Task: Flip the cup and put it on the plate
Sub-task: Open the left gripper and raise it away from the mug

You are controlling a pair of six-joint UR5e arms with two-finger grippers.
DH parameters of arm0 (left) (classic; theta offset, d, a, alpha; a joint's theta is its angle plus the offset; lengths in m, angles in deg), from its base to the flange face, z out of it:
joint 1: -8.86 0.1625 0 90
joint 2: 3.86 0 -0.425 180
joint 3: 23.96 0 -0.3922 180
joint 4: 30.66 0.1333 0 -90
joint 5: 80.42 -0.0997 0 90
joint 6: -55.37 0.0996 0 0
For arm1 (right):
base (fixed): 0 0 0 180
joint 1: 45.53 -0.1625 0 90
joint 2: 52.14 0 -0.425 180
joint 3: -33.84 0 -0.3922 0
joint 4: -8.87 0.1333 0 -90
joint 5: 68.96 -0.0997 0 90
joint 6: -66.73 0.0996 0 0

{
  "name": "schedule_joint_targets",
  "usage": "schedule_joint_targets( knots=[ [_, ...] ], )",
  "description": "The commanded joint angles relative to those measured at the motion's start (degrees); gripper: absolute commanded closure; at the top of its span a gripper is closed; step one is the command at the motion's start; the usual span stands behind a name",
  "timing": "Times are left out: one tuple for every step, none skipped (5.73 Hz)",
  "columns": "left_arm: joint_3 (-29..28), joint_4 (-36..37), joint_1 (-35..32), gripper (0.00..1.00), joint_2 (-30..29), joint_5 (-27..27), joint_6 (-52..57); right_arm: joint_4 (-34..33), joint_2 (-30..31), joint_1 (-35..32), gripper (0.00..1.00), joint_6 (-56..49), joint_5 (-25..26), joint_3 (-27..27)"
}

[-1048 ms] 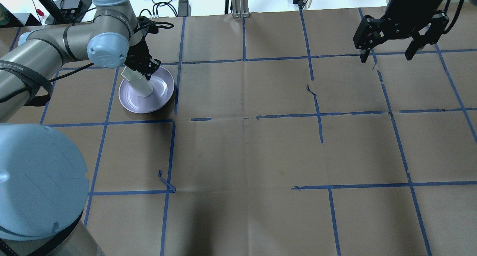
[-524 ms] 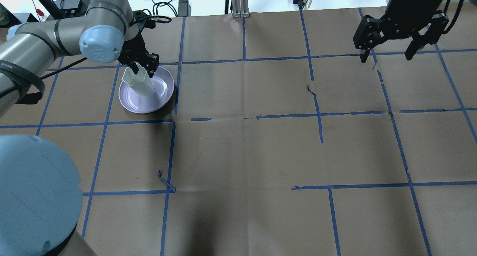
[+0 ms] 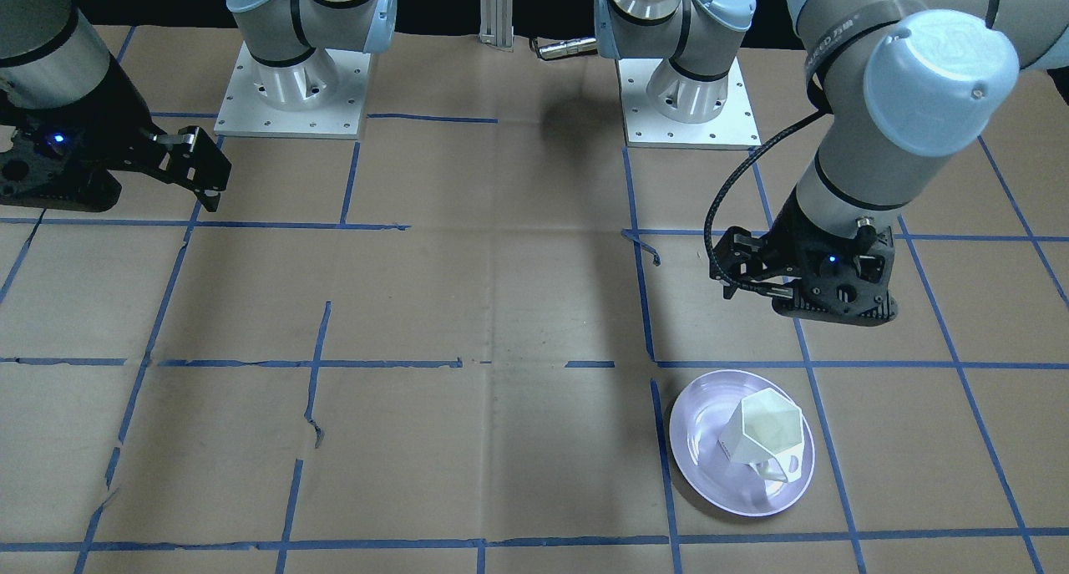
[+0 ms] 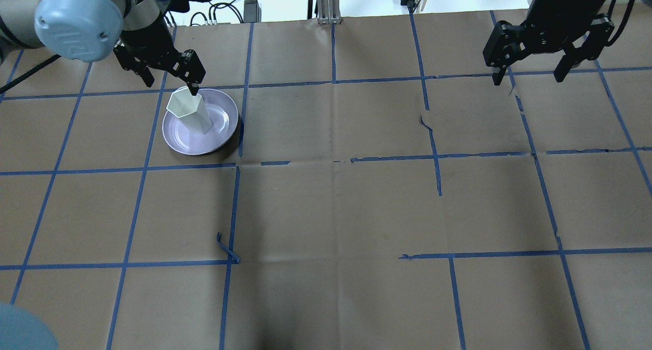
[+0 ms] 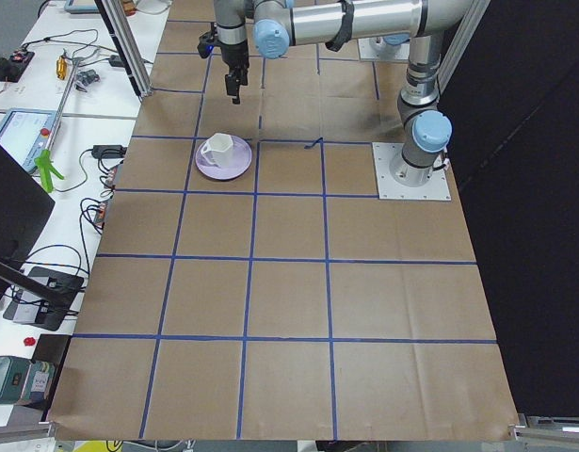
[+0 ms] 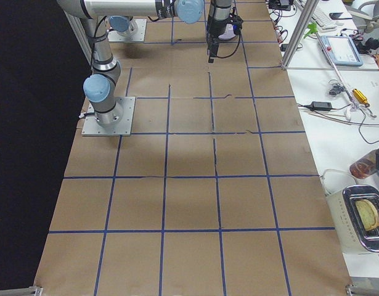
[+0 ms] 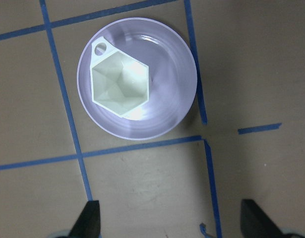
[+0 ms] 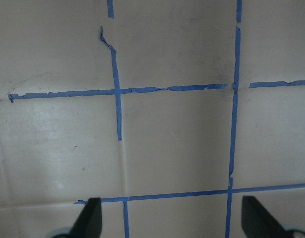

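Observation:
The white faceted cup [image 4: 188, 110] stands upright, mouth up, on the lavender plate [image 4: 224, 123] at the table's far left. Both show from above in the left wrist view, the cup [image 7: 120, 85] on the plate [image 7: 172, 99], and in the front view, the cup [image 3: 768, 436] on the plate [image 3: 710, 428]. My left gripper [image 4: 170, 81] is open and empty, raised above the plate's far edge and clear of the cup. My right gripper [image 4: 528, 77] is open and empty, hovering over the far right of the table.
The table is brown paper with a grid of blue tape lines [image 4: 333, 82]. A loose curl of tape [image 4: 227, 250] sticks up front of centre-left. Cables and gear [image 4: 229, 8] lie beyond the table's far edge.
My left gripper let go of the cup, opened, and rose up and back from the plate. The cup, tilted in the grip before, now stands upright alone. The right arm has not moved.

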Motion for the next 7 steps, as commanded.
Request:
schedule_joint_targets(
  knots=[
    [-0.15,-1.87,-5.52,0.01,1.90,1.72,-9.42,0.01,0.00,0.00,0.00,0.00,0.00,0.00],
    [-0.15,-1.87,-6.16,0.01,2.51,3.56,-10.43,-0.08,0.00,0.00,0.00,0.00,0.00,0.00],
    [0.29,-1.87,-6.17,0.01,3.21,3.58,-10.44,-0.08,0.00,0.00,0.00,0.00,0.00,0.00],
    [0.46,-1.87,-6.08,0.01,3.74,3.67,-10.44,0.00,0.00,0.00,0.00,0.00,0.00,0.00],
    [1.34,-2.04,-5.90,0.01,4.96,3.67,-10.35,-0.08,0.00,0.00,0.00,0.00,0.00,0.00],
    [1.34,-2.31,-5.82,0.01,5.15,3.75,-10.35,0.00,0.00,0.00,0.00,0.00,0.00,0.00],
    [1.34,-2.31,-5.90,0.01,5.15,3.75,-10.35,-0.08,0.00,0.00,0.00,0.00,0.00,0.00]
  ],
)
